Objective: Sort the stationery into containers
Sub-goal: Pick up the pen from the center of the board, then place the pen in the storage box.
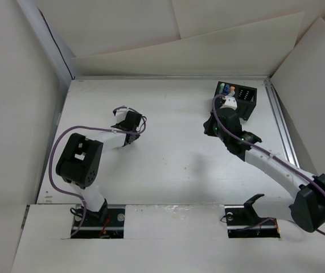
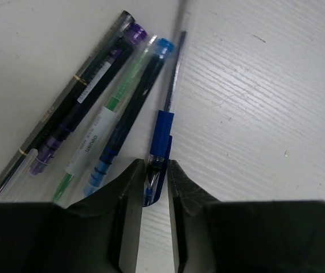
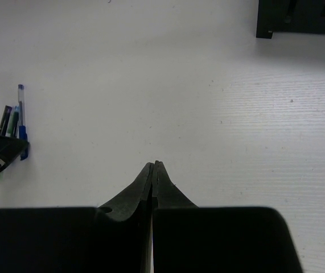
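Several pens lie side by side on the white table in the left wrist view: a black one (image 2: 65,105), a purple one (image 2: 91,96), a green one (image 2: 102,125), a light-blue one (image 2: 131,111) and a dark-blue capped pen (image 2: 162,133). My left gripper (image 2: 155,166) (image 1: 128,120) is shut on the cap end of the dark-blue pen, which still rests on the table. My right gripper (image 3: 153,165) (image 1: 212,126) is shut and empty over bare table. The black organiser box (image 1: 243,98) (image 3: 299,17) stands at the back right with small coloured pieces in it. The pens also show far left in the right wrist view (image 3: 19,116).
White board walls enclose the table on the left, back and right. A metal rail (image 1: 282,128) runs along the right edge. The arm bases sit in two cut-outs (image 1: 97,219) at the near edge.
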`<state>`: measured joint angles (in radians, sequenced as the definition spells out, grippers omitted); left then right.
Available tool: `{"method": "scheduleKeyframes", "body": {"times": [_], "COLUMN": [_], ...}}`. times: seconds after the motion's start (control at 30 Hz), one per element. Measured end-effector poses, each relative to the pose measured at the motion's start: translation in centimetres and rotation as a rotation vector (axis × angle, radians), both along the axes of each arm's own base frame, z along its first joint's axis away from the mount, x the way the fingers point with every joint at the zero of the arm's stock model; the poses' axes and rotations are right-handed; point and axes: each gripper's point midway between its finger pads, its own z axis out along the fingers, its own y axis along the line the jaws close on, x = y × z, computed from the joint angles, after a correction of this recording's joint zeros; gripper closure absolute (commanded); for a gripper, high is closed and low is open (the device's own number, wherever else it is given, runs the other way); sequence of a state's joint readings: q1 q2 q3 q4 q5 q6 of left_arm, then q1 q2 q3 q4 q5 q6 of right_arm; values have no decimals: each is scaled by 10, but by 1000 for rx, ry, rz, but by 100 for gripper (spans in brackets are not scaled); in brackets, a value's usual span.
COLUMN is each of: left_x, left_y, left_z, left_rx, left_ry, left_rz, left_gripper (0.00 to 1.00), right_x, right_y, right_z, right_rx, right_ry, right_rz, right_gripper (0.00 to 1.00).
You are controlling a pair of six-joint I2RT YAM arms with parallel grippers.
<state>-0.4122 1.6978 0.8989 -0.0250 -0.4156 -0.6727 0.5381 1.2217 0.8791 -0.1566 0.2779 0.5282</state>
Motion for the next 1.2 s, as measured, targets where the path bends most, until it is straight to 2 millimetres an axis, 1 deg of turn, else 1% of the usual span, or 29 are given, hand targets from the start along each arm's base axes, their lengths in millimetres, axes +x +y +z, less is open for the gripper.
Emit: {"method": "scheduleKeyframes", "body": {"times": [0.07, 0.17, 0.23, 0.27, 0.37, 0.4, 0.47, 0.5, 0.53, 0.6, 0.67, 0.7, 0.73, 0.83, 0.87, 0.97, 1.07, 1.1, 1.2], "left_x": [3, 8, 10, 11, 12, 13, 14, 14, 14, 11, 6, 3, -1, -9, -11, -13, -21, -26, -40], "left_y": [-1, -6, -8, -9, -13, -15, -19, -22, -25, -36, -50, -56, -63, -79, -85, -108, -130, -136, -143], "left_z": [-1, 0, 0, 1, 0, 0, 1, 1, 1, 2, 5, 8, 11, 25, 29, 41, 46, 46, 44], "left_rx": [2, -8, -14, -18, -36, -41, -52, -61, -64, -82, -118, -134, -162, -233, -250, -297, -347, -366, -410], "left_ry": [0, -7, -12, -14, -20, -25, -33, -34, -35, -35, -43, -49, -60, -98, -113, -154, -180, -183, -185], "left_rz": [-4, -15, -24, -29, -51, -60, -79, -95, -104, -145, -199, -226, -261, -341, -369, -455, -550, -579, -645], "left_gripper": [90, 94, 99, 100, 100, 100, 100, 100, 100, 100, 100, 100, 100, 100, 100, 100, 100, 100, 100], "right_x": [0, -1, -2, -2, -3, -4, -4, -4, -5, -4, -3, -3, -3, -2, -1, 5, 15, 19, 26], "right_y": [0, 1, 4, 5, 7, 7, 9, 10, 11, 12, 14, 15, 16, 24, 29, 45, 62, 68, 82], "right_z": [0, 0, 0, 0, 0, -1, -2, -3, -4, -6, -11, -13, -16, -28, -32, -44, -53, -54, -51], "right_rx": [0, 0, 0, 0, -1, -1, -2, -3, -4, -5, -9, -7, -9, -3, 3, 25, 43, 53, 91], "right_ry": [0, 0, 0, 0, 0, 1, 5, 7, 10, 15, 26, 31, 40, 73, 83, 115, 146, 152, 148], "right_rz": [1, 5, 11, 14, 18, 20, 21, 24, 26, 26, 29, 29, 36, 59, 72, 116, 153, 168, 203], "right_gripper": [100, 100, 100, 95, 87, 81, 75, 70, 68, 64, 56, 56, 51, 47, 43, 42, 41, 38, 34]}}
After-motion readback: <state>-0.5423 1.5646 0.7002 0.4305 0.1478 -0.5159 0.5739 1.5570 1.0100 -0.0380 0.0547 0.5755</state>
